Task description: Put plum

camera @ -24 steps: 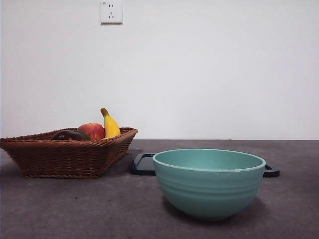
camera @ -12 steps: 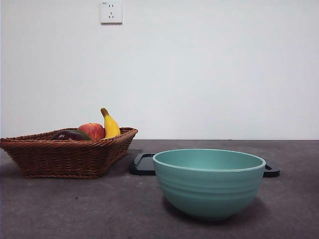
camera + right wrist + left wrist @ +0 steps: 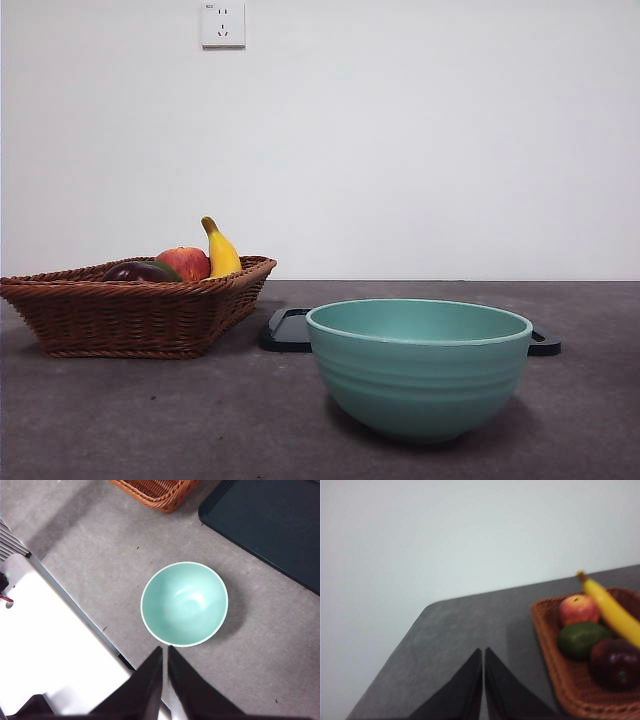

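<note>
While the left arm was lowering and turning and the right arm waited above the table, the plum (image 3: 615, 662) lay in the woven wicker basket (image 3: 130, 310) at the left of the front view, its glossy maroon skin showing just over the braided rim (image 3: 135, 271). Beside it in the basket sat a red-and-yellow apple (image 3: 186, 263), a smooth yellow banana (image 3: 222, 252) leaning with its brown tip up, and a dull dark green oval fruit (image 3: 580, 639), which from the left wrist touched the plum.

At the lower middle of the front view stood a rounded teal bowl (image 3: 420, 368), matte, with faint ridges around its wall and a paler rim; it held nothing. Behind it lay a flat dark tray (image 3: 290, 330) with raised edges.

A dark grey, slightly speckled table (image 3: 150, 420) bore everything, and a plain white wall rose behind it with a white socket plate (image 3: 223, 24) at the upper left; its small marking was too fine to read.

Left gripper (image 3: 483, 652) had its black jaws pressed together, holding nothing, near the basket's outer side. Right gripper (image 3: 165, 650) hung high over the bowl's edge, jaws likewise closed and empty.
</note>
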Controlling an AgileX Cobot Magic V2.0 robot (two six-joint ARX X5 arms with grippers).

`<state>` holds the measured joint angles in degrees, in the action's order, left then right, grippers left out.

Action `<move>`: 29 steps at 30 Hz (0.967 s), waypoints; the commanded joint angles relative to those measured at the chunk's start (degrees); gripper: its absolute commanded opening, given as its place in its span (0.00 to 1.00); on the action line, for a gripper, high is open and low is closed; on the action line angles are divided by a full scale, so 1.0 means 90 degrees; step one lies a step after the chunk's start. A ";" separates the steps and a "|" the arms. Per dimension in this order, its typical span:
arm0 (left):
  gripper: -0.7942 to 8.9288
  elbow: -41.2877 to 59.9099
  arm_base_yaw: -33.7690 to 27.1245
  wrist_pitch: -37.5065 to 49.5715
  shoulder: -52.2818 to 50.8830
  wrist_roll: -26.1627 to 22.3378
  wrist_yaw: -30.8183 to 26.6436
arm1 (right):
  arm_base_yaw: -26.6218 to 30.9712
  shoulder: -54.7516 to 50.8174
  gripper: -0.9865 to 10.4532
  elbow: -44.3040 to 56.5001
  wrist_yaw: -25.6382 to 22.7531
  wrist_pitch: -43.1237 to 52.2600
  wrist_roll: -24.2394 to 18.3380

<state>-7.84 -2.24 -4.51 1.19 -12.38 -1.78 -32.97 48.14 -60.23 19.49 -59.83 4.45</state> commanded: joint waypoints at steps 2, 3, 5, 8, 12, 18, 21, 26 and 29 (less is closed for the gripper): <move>0.09 0.0206 -0.0012 0.0046 -0.0114 0.0000 -0.0291 | -0.0049 0.0046 0.09 -0.0070 0.0002 0.0029 -0.0049; 0.09 0.0245 -0.0012 0.0005 -0.0114 0.0000 -0.0311 | -0.0049 0.0046 0.09 -0.0070 0.0002 0.0027 -0.0049; 0.09 0.0340 -0.0012 -0.0046 -0.0114 0.0002 -0.0338 | -0.0049 0.0044 0.09 -0.0070 0.0005 0.0027 -0.0049; 0.09 0.0544 -0.0012 -0.0073 -0.0114 0.0036 -0.0338 | -0.0049 0.0046 0.09 -0.0070 0.0005 0.0029 -0.0049; 0.09 0.0782 -0.0012 -0.0070 -0.0114 0.0257 -0.0335 | -0.0049 0.0046 0.09 -0.0070 0.0002 0.0029 -0.0049; 0.09 0.0797 -0.0012 -0.0712 -0.0114 0.0488 -0.0328 | -0.0049 0.0046 0.09 -0.0070 0.0002 0.0029 -0.0049; 0.09 0.0797 -0.0010 -0.0692 -0.0114 0.0782 -0.0311 | -0.0049 0.0046 0.09 -0.0070 0.0005 0.0032 -0.0049; 0.09 0.0797 -0.0010 -0.0692 -0.0112 0.1001 -0.0308 | -0.0049 0.0046 0.09 -0.0070 0.0002 0.0034 -0.0049; 0.09 0.0797 -0.0010 -0.0692 -0.0112 0.1001 -0.0311 | -0.0049 0.0046 0.09 -0.0070 0.0005 0.0032 -0.0049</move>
<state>-1.83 -2.24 -10.33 0.25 -4.21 -4.54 -32.97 48.14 -60.23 19.46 -59.81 4.45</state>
